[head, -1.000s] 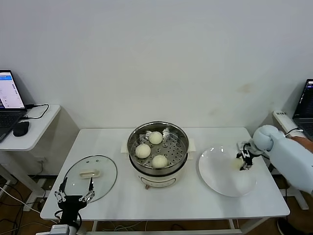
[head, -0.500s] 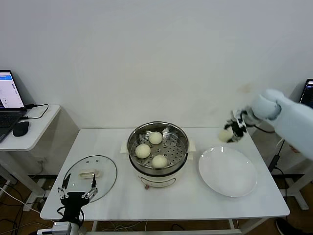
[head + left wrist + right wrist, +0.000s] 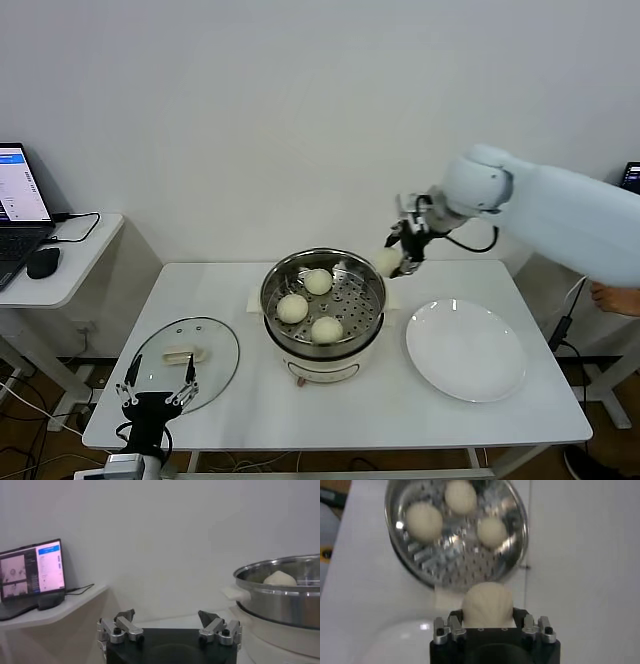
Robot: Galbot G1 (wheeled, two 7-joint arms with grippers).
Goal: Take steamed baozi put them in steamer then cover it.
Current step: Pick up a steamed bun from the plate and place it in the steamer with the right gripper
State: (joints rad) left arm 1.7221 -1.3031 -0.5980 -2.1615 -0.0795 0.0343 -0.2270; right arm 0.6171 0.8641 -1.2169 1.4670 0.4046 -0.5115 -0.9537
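Note:
The steel steamer [image 3: 300, 272] stands mid-table with three baozi on its perforated tray [image 3: 318, 282] [image 3: 293, 308] [image 3: 326, 329]. My right gripper [image 3: 393, 263] is shut on a fourth baozi [image 3: 487, 605], held in the air just past the steamer's right rim. From the right wrist view the steamer [image 3: 512, 502] lies below and ahead of that baozi. The glass cover [image 3: 220, 365] lies flat at the table's left front. My left gripper [image 3: 156, 386] stands open at the front edge, next to the cover, holding nothing.
A white plate [image 3: 466, 350] with nothing on it lies right of the steamer. A side desk [image 3: 85, 255] with a laptop [image 3: 18, 210] and a mouse [image 3: 43, 262] stands at far left. A wall runs close behind the table.
My right gripper has lifted the baozi off the white plate and carried it up and left to the steamer's right rim. The left arm stays parked.

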